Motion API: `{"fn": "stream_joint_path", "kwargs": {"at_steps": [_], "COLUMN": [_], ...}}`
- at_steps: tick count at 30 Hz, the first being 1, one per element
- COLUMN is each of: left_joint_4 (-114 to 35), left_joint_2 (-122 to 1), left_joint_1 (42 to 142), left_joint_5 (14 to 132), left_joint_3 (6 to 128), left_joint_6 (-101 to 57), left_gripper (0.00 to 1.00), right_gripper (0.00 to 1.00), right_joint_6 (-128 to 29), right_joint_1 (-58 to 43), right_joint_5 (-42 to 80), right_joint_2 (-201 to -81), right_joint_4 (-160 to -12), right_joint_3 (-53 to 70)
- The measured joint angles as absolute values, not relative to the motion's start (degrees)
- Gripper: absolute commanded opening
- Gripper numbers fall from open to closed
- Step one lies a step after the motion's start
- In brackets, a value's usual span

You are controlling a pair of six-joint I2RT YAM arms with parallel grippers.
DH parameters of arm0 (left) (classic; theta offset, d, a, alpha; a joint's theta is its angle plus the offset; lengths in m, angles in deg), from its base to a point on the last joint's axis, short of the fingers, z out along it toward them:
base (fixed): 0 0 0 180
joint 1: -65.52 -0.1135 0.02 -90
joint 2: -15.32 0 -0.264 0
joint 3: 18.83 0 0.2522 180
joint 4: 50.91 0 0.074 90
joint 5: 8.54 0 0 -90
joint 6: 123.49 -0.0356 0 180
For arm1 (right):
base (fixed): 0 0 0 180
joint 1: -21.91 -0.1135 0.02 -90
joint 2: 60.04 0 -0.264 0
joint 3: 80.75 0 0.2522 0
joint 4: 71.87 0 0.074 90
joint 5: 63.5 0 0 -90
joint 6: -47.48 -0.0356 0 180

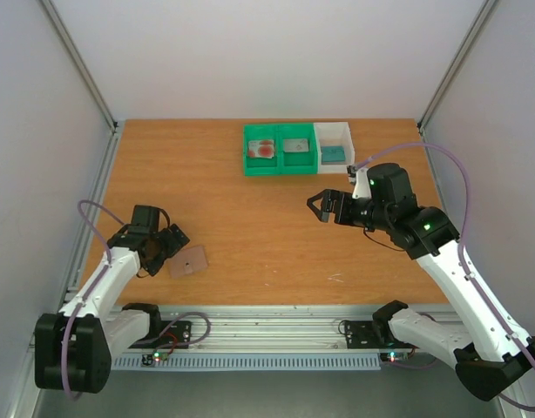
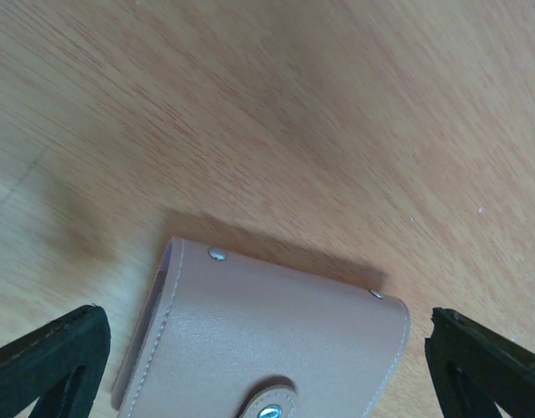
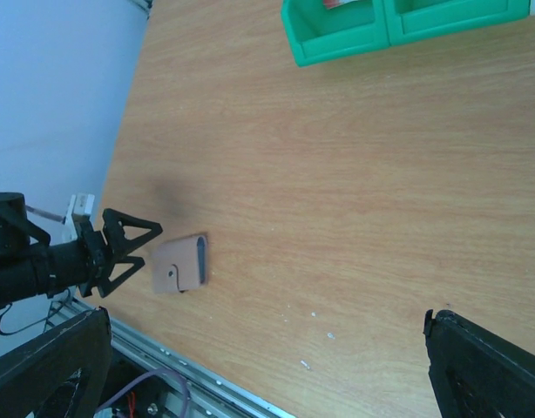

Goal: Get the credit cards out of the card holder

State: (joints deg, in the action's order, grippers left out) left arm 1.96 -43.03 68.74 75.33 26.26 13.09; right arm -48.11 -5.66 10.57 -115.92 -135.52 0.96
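Observation:
The card holder point(image 1: 188, 261) lies shut and flat on the table at the near left, brownish-pink with its snap strap fastened. It also shows in the left wrist view point(image 2: 267, 340) and in the right wrist view point(image 3: 180, 266). My left gripper point(image 1: 170, 252) is open and empty just left of it, fingers either side of it in its own view point(image 2: 267, 383). My right gripper point(image 1: 315, 207) is open and empty, above the table's middle right. The white card with red blotches point(image 1: 266, 148) and the grey card point(image 1: 294, 145) lie in the green tray point(image 1: 281, 168). The teal card point(image 1: 335, 154) lies in the white tray point(image 1: 333, 131).
The green tray and white tray stand side by side at the back centre; the green one also shows in the right wrist view point(image 3: 398, 26). The left gripper point(image 3: 119, 248) shows there too. A metal rail point(image 1: 276, 331) runs along the near edge. White walls enclose the table.

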Motion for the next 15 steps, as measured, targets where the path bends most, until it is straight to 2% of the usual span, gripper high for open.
{"fn": "stream_joint_path", "kwargs": {"at_steps": [15], "left_joint_4": [-3.79], "left_joint_2": [-45.37], "left_joint_1": [69.31], "left_joint_5": [67.81], "left_joint_3": [22.48], "left_joint_6": [15.89], "left_gripper": [0.99], "right_gripper": [0.98], "right_joint_6": [-48.02], "right_joint_1": [-5.66], "right_joint_5": [9.46], "right_joint_2": [-114.5], "right_joint_4": [-134.54], "right_joint_3": [0.96]}}
